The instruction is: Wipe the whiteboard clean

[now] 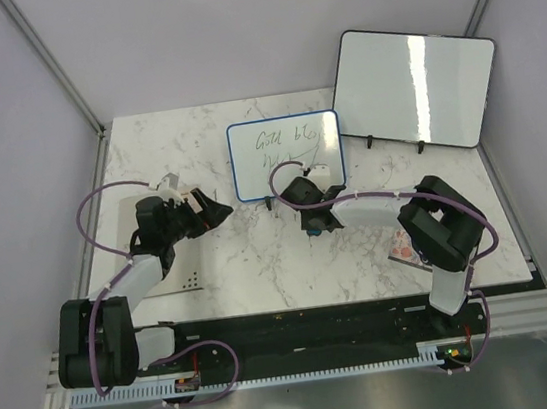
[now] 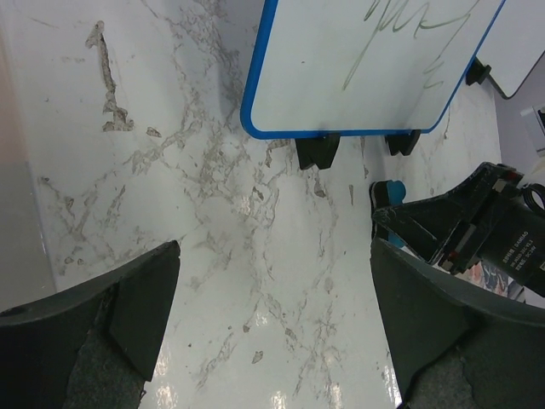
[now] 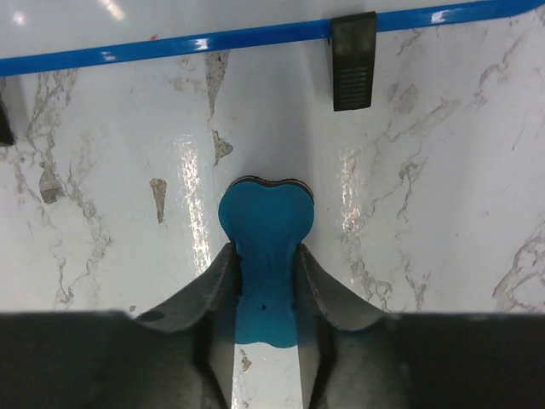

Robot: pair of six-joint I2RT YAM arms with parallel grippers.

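Observation:
The blue-framed whiteboard (image 1: pixel 286 154) stands on black feet at the middle back of the marble table (image 1: pixel 252 268), with dark scribbles on it. It also shows in the left wrist view (image 2: pixel 366 64), and its lower frame edge in the right wrist view (image 3: pixel 213 38). My right gripper (image 1: pixel 313 221) sits just in front of the board, shut on a blue eraser (image 3: pixel 266 247) with a dark felt underside, low over the table. My left gripper (image 1: pixel 216 210) is open and empty, left of the board; its fingers (image 2: pixel 128 307) spread wide over bare marble.
A larger black-framed blank whiteboard (image 1: pixel 414 87) leans at the back right. A small red-and-white item (image 1: pixel 402 245) lies near the right arm. Grey walls enclose the table on three sides.

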